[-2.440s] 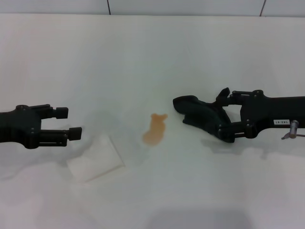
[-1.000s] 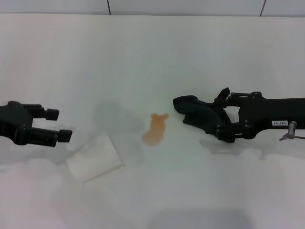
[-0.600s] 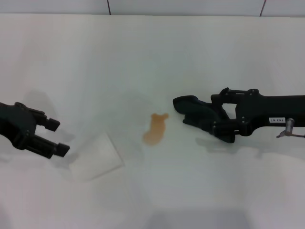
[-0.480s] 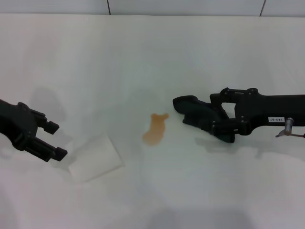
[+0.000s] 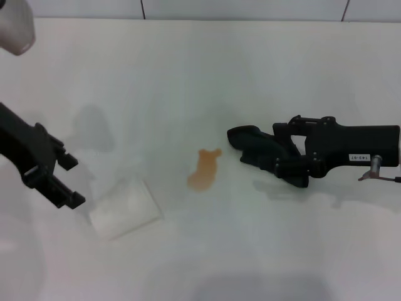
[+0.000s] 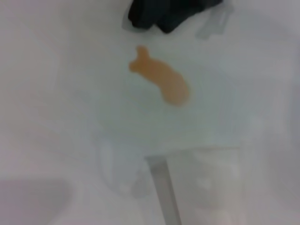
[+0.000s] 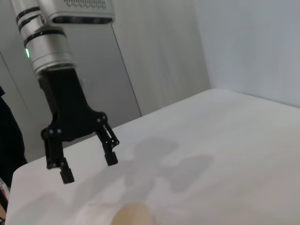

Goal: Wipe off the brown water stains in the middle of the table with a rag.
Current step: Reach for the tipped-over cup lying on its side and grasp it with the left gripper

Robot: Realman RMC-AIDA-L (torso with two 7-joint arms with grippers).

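Note:
The brown water stains (image 5: 203, 169) form one orange-brown blotch in the middle of the white table (image 5: 200, 69); the left wrist view shows the blotch (image 6: 161, 83) too. Just right of it lies the dark rag (image 5: 249, 142), also seen in the left wrist view (image 6: 161, 13). My right gripper (image 5: 279, 147) reaches in from the right, low over the rag's right end, which merges with it. My left gripper (image 5: 72, 182) hangs open and empty at the left, tilted, beside a white square piece. The right wrist view shows this left gripper (image 7: 89, 168) far off.
A white square piece (image 5: 125, 208) lies left of the stain, close to my left gripper. A grey part of the left arm (image 5: 15, 25) shows at the far left corner. The table's back edge meets a tiled wall (image 5: 250, 9).
My left gripper has drawn back to the left and tilted, its arm rising. My right gripper has slid a little left over the rag. Rag, stain and white piece have not moved.

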